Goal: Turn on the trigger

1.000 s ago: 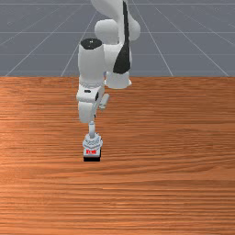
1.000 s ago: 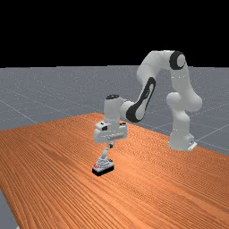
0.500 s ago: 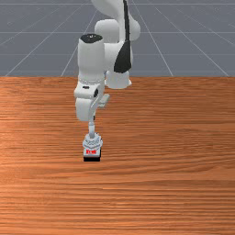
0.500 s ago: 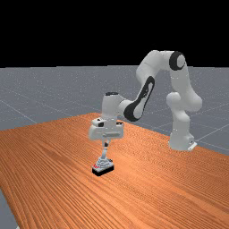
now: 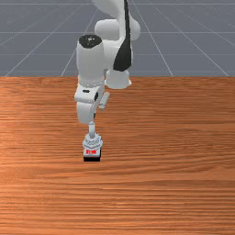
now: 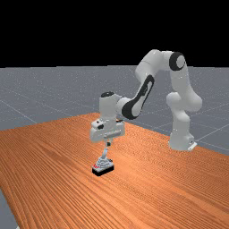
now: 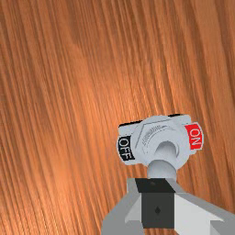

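We record: white two-finger gripper [image 6: 108,145], jaws clenched together, just above grey lever switch [image 7: 146,133], labelled OFF/ON.

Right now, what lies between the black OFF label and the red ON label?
A round grey collar, with a grey lever rising from it: wrist view.

Your trigger [image 5: 95,146]: small toggle switch, pale grey ringed housing on black base [image 5: 92,159]. Sits flat on table [image 5: 183,183], left of middle in front view, about midway between near and far edges. You have red ON label [image 7: 194,137] on front view's near side, black OFF label [image 7: 124,148] on far side. Stubby rounded grey lever [image 6: 105,153] stands up, leaning toward OFF; you have it off.
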`<state>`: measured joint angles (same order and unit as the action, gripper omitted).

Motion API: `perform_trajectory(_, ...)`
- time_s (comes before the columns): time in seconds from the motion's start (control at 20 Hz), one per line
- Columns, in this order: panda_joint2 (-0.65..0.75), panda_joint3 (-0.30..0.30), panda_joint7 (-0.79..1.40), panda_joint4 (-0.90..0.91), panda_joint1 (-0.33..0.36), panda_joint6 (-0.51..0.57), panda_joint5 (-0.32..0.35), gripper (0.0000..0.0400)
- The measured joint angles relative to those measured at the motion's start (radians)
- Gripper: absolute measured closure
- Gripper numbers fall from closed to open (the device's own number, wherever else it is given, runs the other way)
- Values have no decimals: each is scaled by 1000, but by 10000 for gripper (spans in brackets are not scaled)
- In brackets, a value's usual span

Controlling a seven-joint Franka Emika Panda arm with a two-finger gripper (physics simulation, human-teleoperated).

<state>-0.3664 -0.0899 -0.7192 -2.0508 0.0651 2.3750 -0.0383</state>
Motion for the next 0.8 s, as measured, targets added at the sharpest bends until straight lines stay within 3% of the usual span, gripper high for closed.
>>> perform_trajectory(0.1, 45, 9, -45, -90, 10, 131, 4, 400)
perform_trajectory(0.45, 32, 9, -4, -108, -2, 182, 8, 400)
perform_trajectory(0.7, 33, 5, 0, -102, -5, 112, -1, 400)
perform_trajectory(0.8, 42, 9, -12, -126, -3, 162, 2, 400)
